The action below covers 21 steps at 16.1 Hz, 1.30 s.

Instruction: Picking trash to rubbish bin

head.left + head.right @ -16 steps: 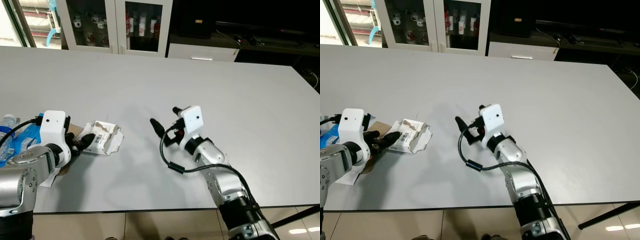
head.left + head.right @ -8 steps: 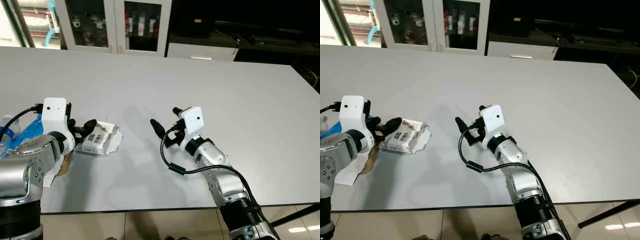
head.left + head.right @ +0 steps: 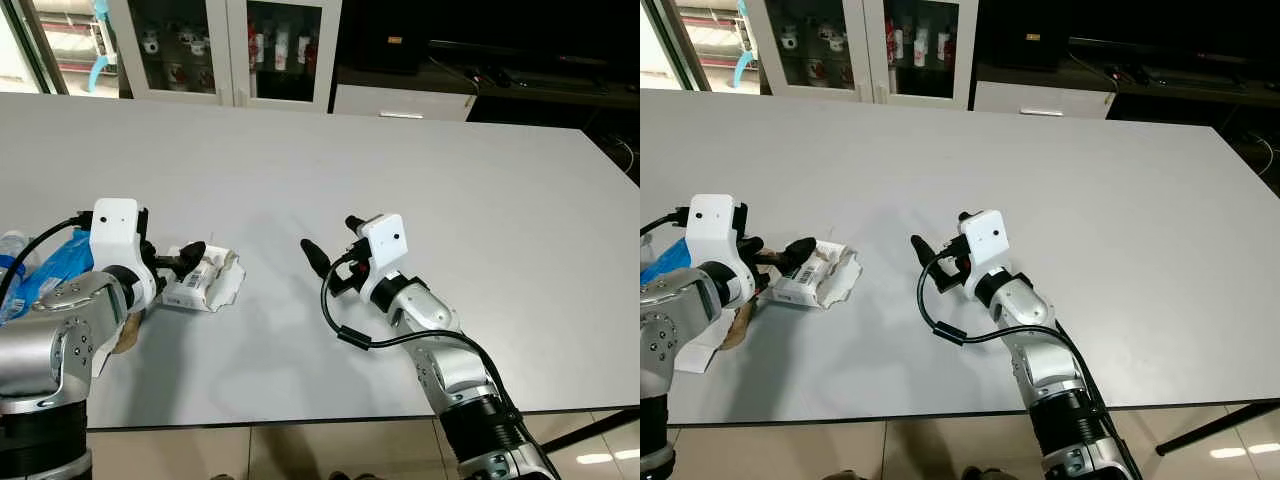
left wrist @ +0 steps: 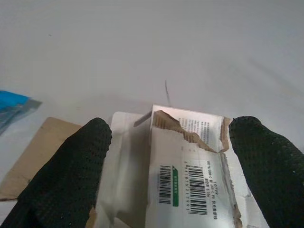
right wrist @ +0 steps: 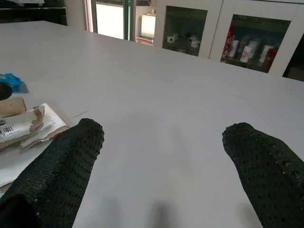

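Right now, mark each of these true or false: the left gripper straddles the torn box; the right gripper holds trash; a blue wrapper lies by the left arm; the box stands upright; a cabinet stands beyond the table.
1. The left gripper straddles the torn box. True: its open fingers sit on either side of the box.
2. The right gripper holds trash. False: it is open with nothing between its fingers, over bare table.
3. A blue wrapper lies by the left arm. True.
4. The box stands upright. False: it lies flat on the table, barcode label up.
5. A cabinet stands beyond the table. True: it has glass doors.
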Motion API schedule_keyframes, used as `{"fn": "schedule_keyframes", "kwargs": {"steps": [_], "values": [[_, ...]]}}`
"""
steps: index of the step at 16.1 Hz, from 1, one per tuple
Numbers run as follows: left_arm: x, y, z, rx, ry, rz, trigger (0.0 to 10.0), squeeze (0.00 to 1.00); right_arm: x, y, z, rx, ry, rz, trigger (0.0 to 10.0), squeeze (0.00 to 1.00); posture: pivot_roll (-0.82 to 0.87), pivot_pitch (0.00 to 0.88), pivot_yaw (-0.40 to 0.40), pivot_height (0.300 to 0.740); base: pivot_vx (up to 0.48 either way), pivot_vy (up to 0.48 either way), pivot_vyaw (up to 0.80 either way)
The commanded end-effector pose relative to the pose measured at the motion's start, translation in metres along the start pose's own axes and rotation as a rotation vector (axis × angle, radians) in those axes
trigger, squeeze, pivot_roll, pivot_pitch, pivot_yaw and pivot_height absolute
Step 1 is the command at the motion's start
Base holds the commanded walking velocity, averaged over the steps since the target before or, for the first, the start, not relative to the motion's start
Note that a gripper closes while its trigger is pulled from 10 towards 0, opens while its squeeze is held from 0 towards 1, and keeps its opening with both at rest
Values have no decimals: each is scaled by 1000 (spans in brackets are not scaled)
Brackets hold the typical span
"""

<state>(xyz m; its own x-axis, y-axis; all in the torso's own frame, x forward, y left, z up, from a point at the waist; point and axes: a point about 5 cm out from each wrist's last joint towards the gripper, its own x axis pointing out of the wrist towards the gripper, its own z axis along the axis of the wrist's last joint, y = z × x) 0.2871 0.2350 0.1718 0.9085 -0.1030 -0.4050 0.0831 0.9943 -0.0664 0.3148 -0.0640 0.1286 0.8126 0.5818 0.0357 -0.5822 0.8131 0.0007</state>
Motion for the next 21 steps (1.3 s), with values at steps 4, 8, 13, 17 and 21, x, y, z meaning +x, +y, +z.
{"fn": "schedule_keyframes", "kwargs": {"steps": [4, 8, 13, 17, 21], "values": [[3, -7, -2, 0, 13, -40, 10000, 1000, -2, -3, 1, 6, 0, -5, 10000, 0, 41, 61, -84, 740, 0, 0, 0], [6, -11, -5, 14, 32, -60, 10000, 1000, -3, -3, 1, 9, 7, -3, 10000, 0, 38, 64, -84, 740, 0, 0, 0], [11, -12, -6, 43, 54, -54, 10000, 0, -3, -3, 0, 8, 9, -1, 10000, 0, 34, 67, -83, 740, 0, 0, 0], [12, -16, -11, 54, 75, -82, 10000, 0, -3, -2, 0, 13, 11, 4, 10000, 0, 33, 70, -83, 740, 0, 0, 0], [14, -21, -16, 84, 99, -114, 10000, 0, -3, 0, 1, 16, 12, 11, 10000, 0, 28, 73, -82, 740, 0, 0, 0]]}}
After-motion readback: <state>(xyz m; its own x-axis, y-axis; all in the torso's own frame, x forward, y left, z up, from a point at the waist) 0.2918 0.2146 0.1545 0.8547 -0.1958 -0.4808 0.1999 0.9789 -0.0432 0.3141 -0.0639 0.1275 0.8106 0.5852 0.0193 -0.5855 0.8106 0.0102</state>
